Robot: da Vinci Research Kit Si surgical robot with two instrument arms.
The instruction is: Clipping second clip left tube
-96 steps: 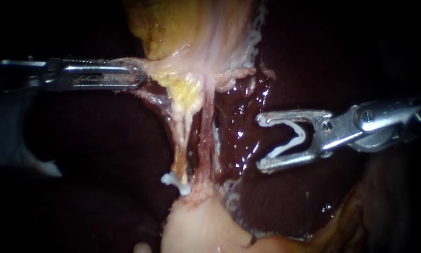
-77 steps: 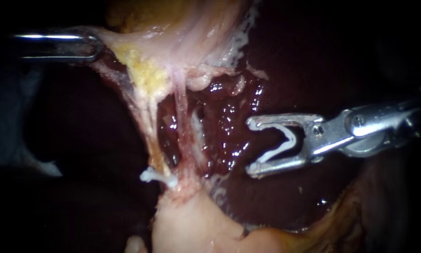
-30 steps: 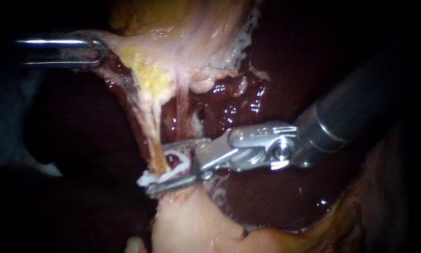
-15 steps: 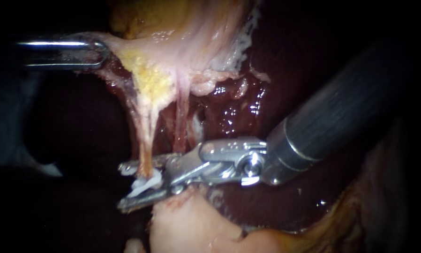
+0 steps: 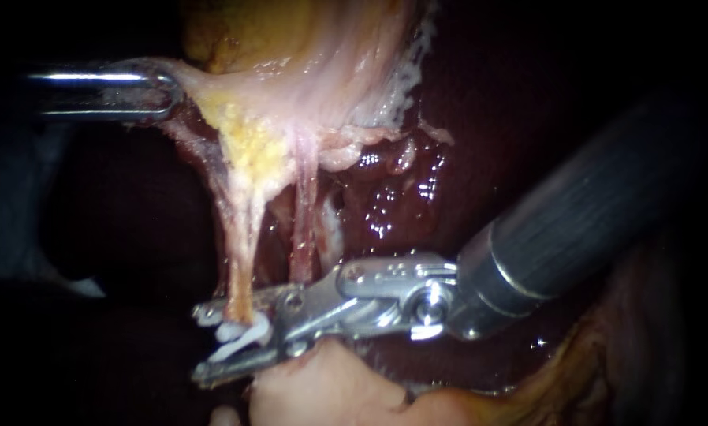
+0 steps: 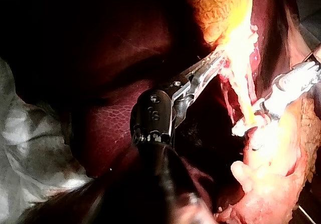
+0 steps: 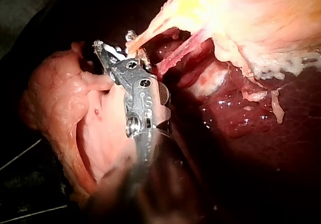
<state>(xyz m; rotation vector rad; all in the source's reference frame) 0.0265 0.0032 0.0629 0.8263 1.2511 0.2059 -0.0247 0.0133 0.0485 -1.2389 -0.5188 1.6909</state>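
there, left tube (image 5: 244, 264) inside right instrument's claw (image 5: 204, 344), clip (image 5: 240, 335) held within

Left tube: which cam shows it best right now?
Endoscope view. The left tube shows full length there, from the yellow tissue above down to the right instrument, which straddles it. Left wrist view: glare washes the tube out. Right wrist view: only the tube's lower end, ahead of the instrument's tip.

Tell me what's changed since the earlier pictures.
The right instrument swung in leftward from over the liver; its end effector, carrying the clip, now straddles the left tube. The left instrument still holds the gallbladder stretched.
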